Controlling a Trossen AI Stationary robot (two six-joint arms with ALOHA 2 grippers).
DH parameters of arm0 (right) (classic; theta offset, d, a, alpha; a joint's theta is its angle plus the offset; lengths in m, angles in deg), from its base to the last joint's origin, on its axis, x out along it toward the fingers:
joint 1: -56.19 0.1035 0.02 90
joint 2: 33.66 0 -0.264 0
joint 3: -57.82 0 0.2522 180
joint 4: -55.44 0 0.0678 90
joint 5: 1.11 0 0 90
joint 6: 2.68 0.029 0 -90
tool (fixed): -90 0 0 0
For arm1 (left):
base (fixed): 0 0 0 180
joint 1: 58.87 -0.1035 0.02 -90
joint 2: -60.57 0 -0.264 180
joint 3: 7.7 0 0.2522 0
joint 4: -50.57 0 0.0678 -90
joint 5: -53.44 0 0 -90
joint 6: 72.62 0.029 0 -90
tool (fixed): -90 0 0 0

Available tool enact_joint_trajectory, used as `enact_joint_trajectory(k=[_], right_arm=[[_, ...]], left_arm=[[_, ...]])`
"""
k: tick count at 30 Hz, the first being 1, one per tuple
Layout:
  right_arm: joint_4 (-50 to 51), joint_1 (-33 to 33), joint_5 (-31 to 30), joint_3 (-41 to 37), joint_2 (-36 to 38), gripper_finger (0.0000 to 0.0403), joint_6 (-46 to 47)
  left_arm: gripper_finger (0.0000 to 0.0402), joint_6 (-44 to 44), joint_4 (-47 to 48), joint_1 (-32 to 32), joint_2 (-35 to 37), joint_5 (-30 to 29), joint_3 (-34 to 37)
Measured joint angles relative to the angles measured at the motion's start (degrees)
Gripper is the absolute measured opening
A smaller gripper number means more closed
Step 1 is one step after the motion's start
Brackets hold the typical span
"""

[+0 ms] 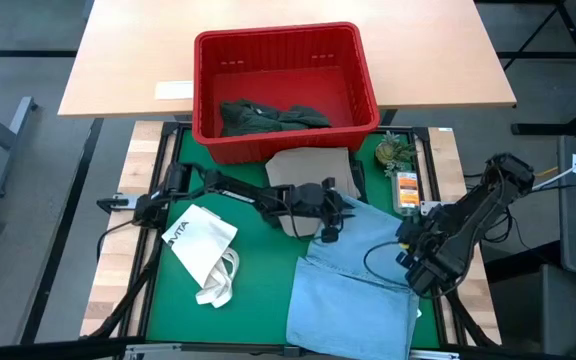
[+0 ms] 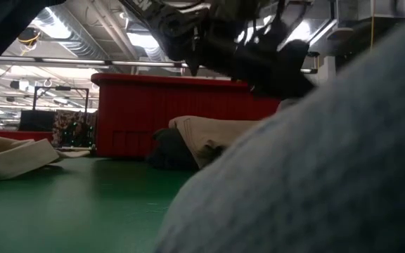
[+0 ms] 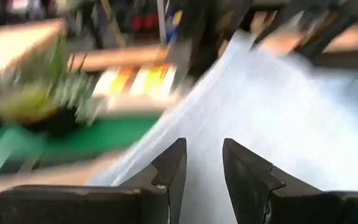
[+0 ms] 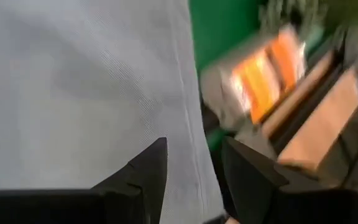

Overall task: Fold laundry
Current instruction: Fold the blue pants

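Light blue piece point(image 2: 315, 176) fills the foreground, blurred; both grippers point(image 3: 201, 165) point(image 4: 194, 165) gape slightly, seemingly empty.

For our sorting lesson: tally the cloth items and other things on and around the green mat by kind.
Garments: 3 – light blue piece, beige piece, dark green piece
Tote bag: 1
Red basket: 1
Small plant: 1
Orange-labelled pack: 1
Total: 7

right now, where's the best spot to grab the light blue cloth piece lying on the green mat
Probably its upper right edge, near the right gripper. The light blue cloth piece lies rumpled on the green mat, so pinching a free edge from the right side, low, should lift one layer rather than bunching the middle.
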Motion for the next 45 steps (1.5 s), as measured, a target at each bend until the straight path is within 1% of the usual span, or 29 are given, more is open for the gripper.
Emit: enact_joint_trajectory(k=[2,4,6,8,12,14,16,18,23,26,29,31,33,35,37,40,42,45], right_arm=[[-3.39,0.0,1.8,-3.7,1.32,0.0154,1.55],[-8.11,-0.04,1.84,-7.05,1.86,0.0154,1.48],[-11.71,-0.04,2.26,-9.97,1.92,0.0154,1.45],[-11.58,-0.11,3.91,-9.66,0.87,0.0154,-0.25],[-12.43,-0.04,6.34,-9.61,0.7,0.0154,-0.88],[-11.61,-0.09,9.68,-9.58,0.74,0.0154,-0.89],[-10.0,-0.04,14.34,-9.58,0.73,0.0154,-0.89],[-8.99,-0.04,16.98,-9.6,0.73,0.0154,-0.88],[-8.03,-0.04,17.46,-9.53,0.73,0.0154,-0.9],[-6.07,-0.04,17.67,-7.74,0.71,0.0154,-0.92],[-2.44,-0.04,16.3,-3.72,0.71,0.0154,-0.94],[-1.31,-0.04,13.49,-0.72,0.71,0.0154,-1.06],[-2.5,0.0,9.6,1.98,0.71,0.0154,-1.62],[-5.73,0.02,6.17,3.67,0.71,0.0154,-2.74],[-11.14,0.02,3.3,4.1,0.71,0.0154,-5.08],[-20.11,0.02,0.75,3.77,-0.12,0.0154,-9.46],[-24.25,0.02,0.12,3.53,-1.7,0.0154,-12.09],[-26.69,0.02,0.24,3.53,-4.9,0.0154,-13.74]], left_arm=[[0.0101,0.25,5.54,-0.91,0.0,-1.34,0.0],[0.0101,0.37,10.2,-1.81,-0.18,-3.43,-0.02],[0.0101,0.4,12.6,-2.56,-0.28,-5.07,-0.02],[0.0101,0.35,13.19,-3.28,-0.26,-6.09,-0.09],[0.0101,0.14,13.35,-4.66,-0.26,-5.86,-0.09],[0.0101,0.13,13.39,-4.73,-0.26,-5.36,-0.09],[0.0101,0.18,13.41,-4.65,-0.26,-5.34,-0.07],[0.0101,0.21,13.09,-4.61,-0.26,-5.38,-0.07],[0.0101,0.23,11.58,-4.54,0.52,-5.43,0.04],[0.0101,0.33,11.83,-3.75,2.64,-6.03,0.04],[0.0101,0.38,11.43,-2.53,4.89,-6.04,0.02],[0.0101,0.38,11.54,-1.42,6.09,-5.74,0.02],[0.0101,0.34,12.77,-0.1,7.43,-5.39,0.04],[0.0101,0.2,13.26,1.34,8.06,-3.53,0.02],[0.0101,-0.15,14.41,3.05,8.04,-0.31,-0.04],[0.0101,-0.06,17.92,5.81,7.62,3.78,0.0],[0.0101,0.21,21.72,7.55,7.54,4.06,0.0],[0.0101,0.23,26.63,9.32,7.41,2.22,0.02]])
